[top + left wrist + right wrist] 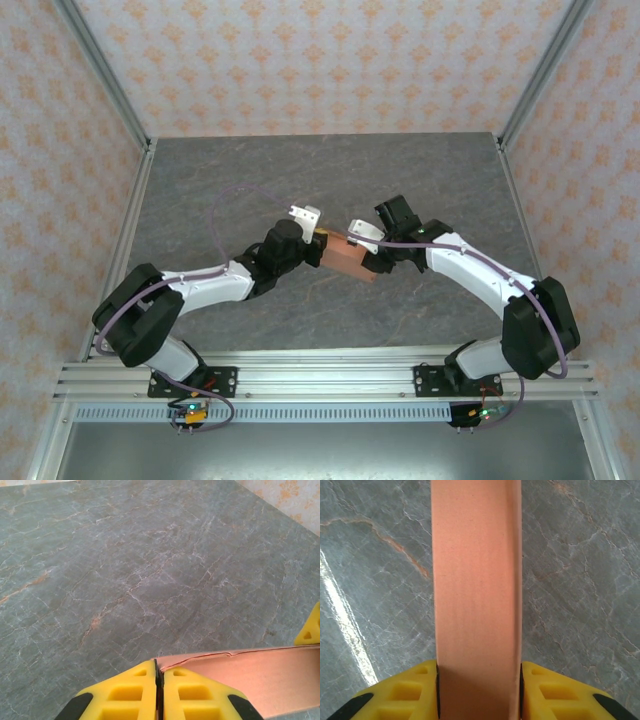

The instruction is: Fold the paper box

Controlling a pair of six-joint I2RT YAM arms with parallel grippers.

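The small salmon-orange thin-card paper box [345, 258] hangs above the middle of the grey marbled table [200, 200], with the right gripper [478, 667] clamped across its width and the left gripper [157, 669] pinched almost flat on a thin edge at the other end. To crease it well, I judge the right should hold firm while the left presses squarely along the fold without tearing the card. The overhead view shows both arms meeting at the box, whereas the left wrist view adds a slightly buckled card edge beside its pads.

Grey marbled tabletop [330, 180]; orange-patterned wallpaper walls [320, 60]; aluminium rail [330, 375] at near edge.
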